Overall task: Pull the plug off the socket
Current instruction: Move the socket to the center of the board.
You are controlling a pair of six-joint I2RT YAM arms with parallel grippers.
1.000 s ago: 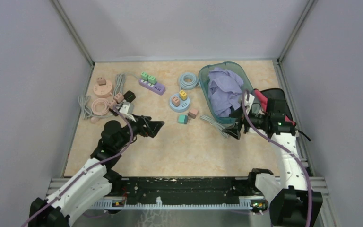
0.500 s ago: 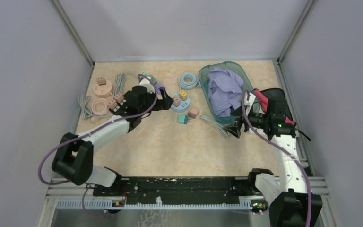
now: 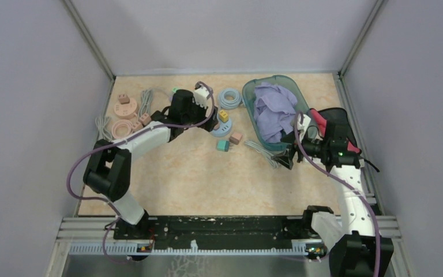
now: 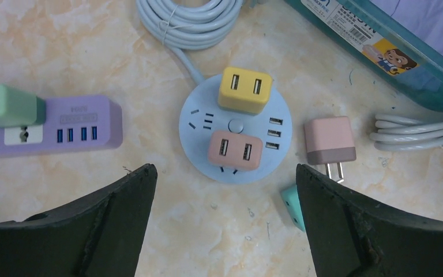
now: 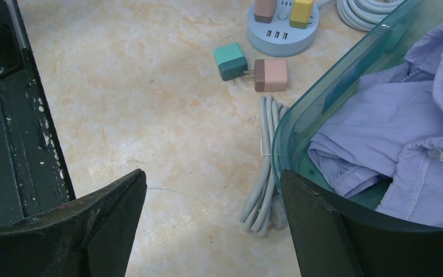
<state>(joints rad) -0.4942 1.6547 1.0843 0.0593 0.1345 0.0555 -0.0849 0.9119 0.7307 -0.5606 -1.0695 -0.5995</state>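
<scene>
The table (image 3: 196,179) carried every item. A teal tub (image 3: 269,79) stood at the far right of it, with a lilac shirt (image 3: 274,109) heaped inside.

The left gripper (image 4: 224,173) hung above the table, well aslant, its jaws spread wide and holding nothing. The right gripper (image 5: 212,174) hovered near the tub's near wall, its jaws likewise spread wide and holding nothing.

A purple power strip (image 4: 75,124) lay left of the left gripper's centre line, with a green plug (image 4: 6,105) seated in it. A pale blue coiled cable (image 4: 190,20) lay beyond, its lead running to a round blue socket (image 4: 196,138).

The socket lay flat, directly below and between the left jaws in the left wrist view. Two plugs were seated in it: a yellow plug (image 4: 244,90) on the far side and a pink plug (image 4: 235,150) on the near side.

A grey cable bundle (image 5: 262,167) lay against the tub's wall. A loose pink plug (image 4: 329,140) lay on its side just right of the socket, and a loose teal plug (image 4: 293,205) lay close by its prongs.
</scene>
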